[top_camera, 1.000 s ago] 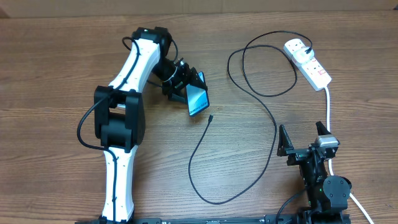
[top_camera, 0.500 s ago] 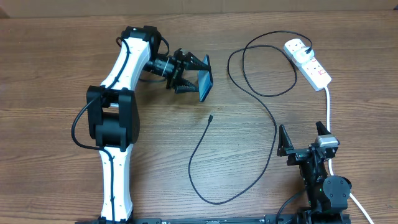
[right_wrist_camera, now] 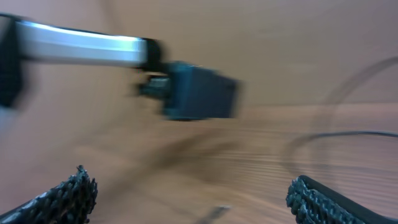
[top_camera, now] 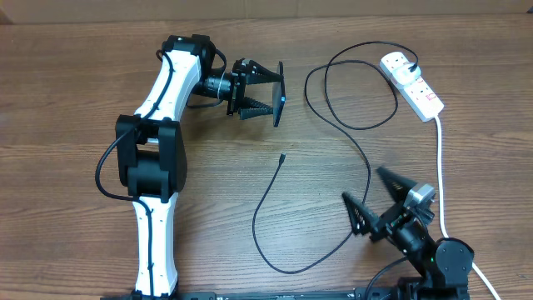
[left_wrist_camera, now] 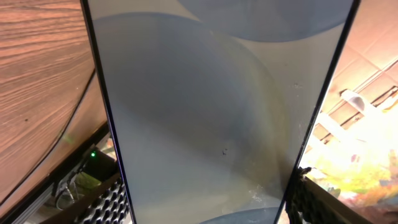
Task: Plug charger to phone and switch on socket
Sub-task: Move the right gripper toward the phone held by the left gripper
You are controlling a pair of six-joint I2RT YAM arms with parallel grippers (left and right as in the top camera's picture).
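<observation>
Phone (top_camera: 281,92) is pinched edge-on betw. L gripper (top_camera: 271,92) fingers, upper centre. R gripper (top_camera: 363,187) fingers are spread wide, empty. Charger plug (top_camera: 282,157) is seen below phone, apart; socket (top_camera: 414,85) top right.

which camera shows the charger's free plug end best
Overhead. The charger plug lies sharp on the table, its cable traceable up to the socket. The left wrist view is filled by the phone, with no plug visible. The right wrist view is motion-blurred, showing a faint cable curve.
</observation>
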